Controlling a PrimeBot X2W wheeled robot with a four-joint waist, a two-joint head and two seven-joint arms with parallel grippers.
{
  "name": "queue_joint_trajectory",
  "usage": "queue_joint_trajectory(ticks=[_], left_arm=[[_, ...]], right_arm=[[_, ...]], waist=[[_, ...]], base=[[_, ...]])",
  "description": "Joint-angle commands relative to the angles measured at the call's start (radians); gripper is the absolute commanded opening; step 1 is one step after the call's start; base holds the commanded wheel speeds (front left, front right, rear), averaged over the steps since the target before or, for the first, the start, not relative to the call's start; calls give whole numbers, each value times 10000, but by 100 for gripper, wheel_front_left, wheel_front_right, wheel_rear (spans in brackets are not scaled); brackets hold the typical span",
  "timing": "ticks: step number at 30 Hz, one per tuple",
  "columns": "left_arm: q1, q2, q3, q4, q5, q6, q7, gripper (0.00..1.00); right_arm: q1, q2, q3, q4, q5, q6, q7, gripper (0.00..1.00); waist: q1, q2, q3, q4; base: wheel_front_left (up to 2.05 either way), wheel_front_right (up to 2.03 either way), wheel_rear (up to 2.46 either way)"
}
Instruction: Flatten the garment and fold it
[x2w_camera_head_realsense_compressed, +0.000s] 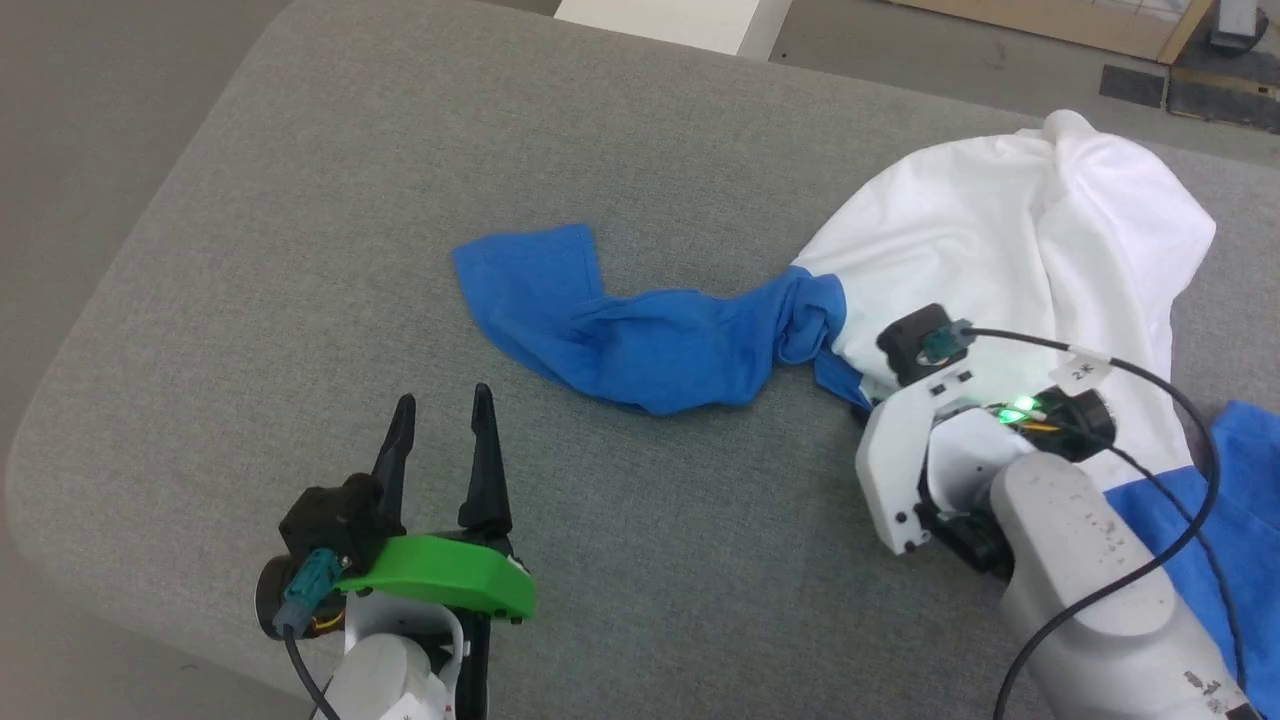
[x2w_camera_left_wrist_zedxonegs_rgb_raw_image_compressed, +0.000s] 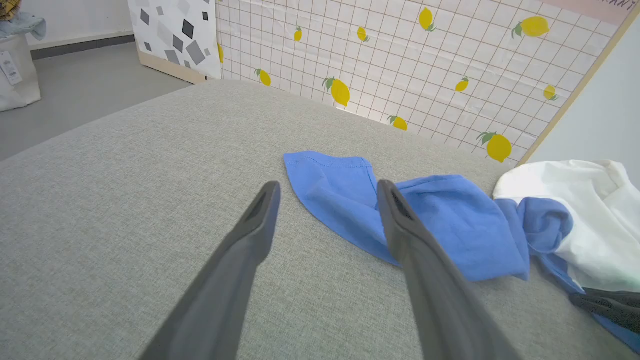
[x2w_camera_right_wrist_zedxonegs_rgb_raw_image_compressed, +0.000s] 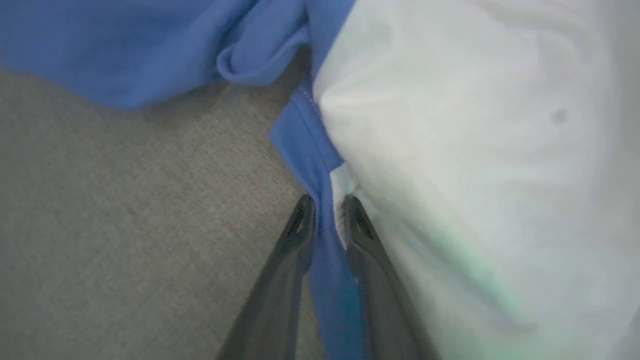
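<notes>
From the head view, the garment (x2w_camera_head_realsense_compressed: 1000, 230) lies crumpled on the right half of the grey cloth-covered desk (x2w_camera_head_realsense_compressed: 300, 250), its white body bunched into a mound and one blue sleeve (x2w_camera_head_realsense_compressed: 640, 340) stretched out leftward toward the desk's middle, with more blue cloth at the right edge under the right forearm. The left end effector (x2w_camera_head_realsense_compressed: 444, 400) hovers near the front edge with its fingers spread and nothing between them, well apart from the sleeve. The right end effector (x2w_camera_head_realsense_compressed: 890, 420) is down at the garment where blue meets white, its fingertips hidden under its own wrist. In the left wrist view the two spread fingers (x2w_camera_left_wrist_zedxonegs_rgb_raw_image_compressed: 250, 235) frame bare desk, with the sleeve cuff just beyond them and a lemon-patterned tile panel (x2w_camera_left_wrist_zedxonegs_rgb_raw_image_compressed: 400, 60) behind. In the right wrist view the dark fingers (x2w_camera_right_wrist_zedxonegs_rgb_raw_image_compressed: 300, 235) are pressed nearly together, pinching a narrow blue fold of the garment beside the white panel
</notes>
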Motion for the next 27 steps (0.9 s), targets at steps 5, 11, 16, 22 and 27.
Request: queue_joint_trajectory(ticks=[5,11,16,22,27], left_arm=[[-3,-24,198,140,49,23,-47,100],[252,-24,596,226,338,-76,-47,100],[446,-24,875,265,535,-191,-47,100],[556,-24,1023,345,633,-283,-47,100],[628,-24,961,609,626,-369,-47,100]], right_arm=[[791,126,585,-625,1082,-13,23,0],[2179,-445,1535,-3250,3437,-13,1060,0],[3459,-1680,1836,-5619,4649,-13,2458,0],[5225,-2633,1092,-6705,4767,-13,3878,0],[6103,-1745,-99,-6834,3851,-13,2453,100]], waist=[[0,0,-464,-270],[0,0,-1079,-826],[0,0,-1372,-1285],[0,0,-1581,-1570],[0,0,-1718,-1631]], base=[[0,0,0],[0,0,0],[0,0,0],[0,0,0],[0,0,0]])
